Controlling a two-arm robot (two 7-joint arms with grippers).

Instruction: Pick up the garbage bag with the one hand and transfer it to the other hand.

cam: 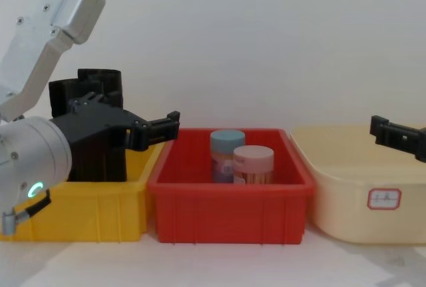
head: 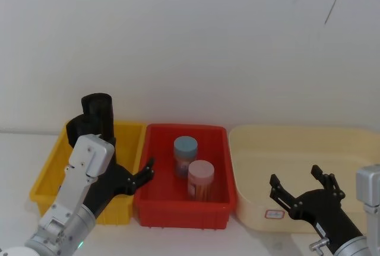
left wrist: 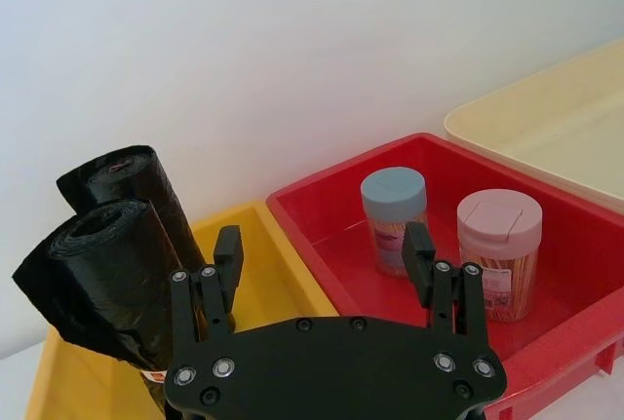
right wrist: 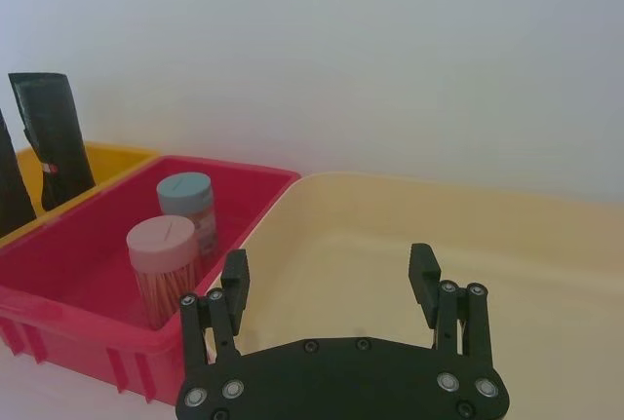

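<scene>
Left wrist view: garbage bag (left wrist: 107,284) beside left hand (left wrist: 324,245).

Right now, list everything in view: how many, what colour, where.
yellow bin: one, yellow, robot's left
red bin: one, red, middle
cream tub: one, cream, right, small label on its front
garbage bag rolls: two, black, standing in the yellow bin
blue-lidded jar: one, in the red bin
pink-lidded jar: one, in the red bin, nearer the robot
table: one, white, under the bins
left gripper: one, black, open, beside the rolls
right gripper: one, black, open, at the cream tub's near side
</scene>
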